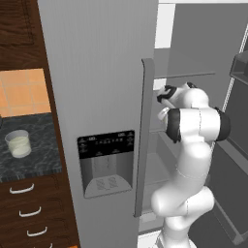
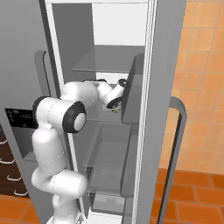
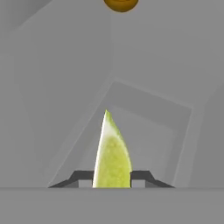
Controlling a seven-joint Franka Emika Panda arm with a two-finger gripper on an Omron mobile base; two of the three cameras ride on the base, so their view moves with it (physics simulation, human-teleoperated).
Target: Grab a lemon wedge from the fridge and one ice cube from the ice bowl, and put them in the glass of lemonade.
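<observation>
Fridge (image 1: 97,72) stands with its right door open, the arm reaching onto a middle shelf (image 2: 105,118). Glass of lemonade (image 1: 18,143) sits on the dark table (image 1: 34,160) at left. Fingers (image 3: 113,177) grip the lemon wedge (image 3: 113,155); an orange fruit (image 3: 121,4) lies beyond.

two base views flank the arm, sharing the open fridge (image 1: 97,72) interior — hand view close inside

Dark wooden cabinets (image 1: 17,29) above a dark marbled surface (image 1: 34,145); orange tiled wall (image 2: 203,87) and floor (image 2: 188,197).
</observation>
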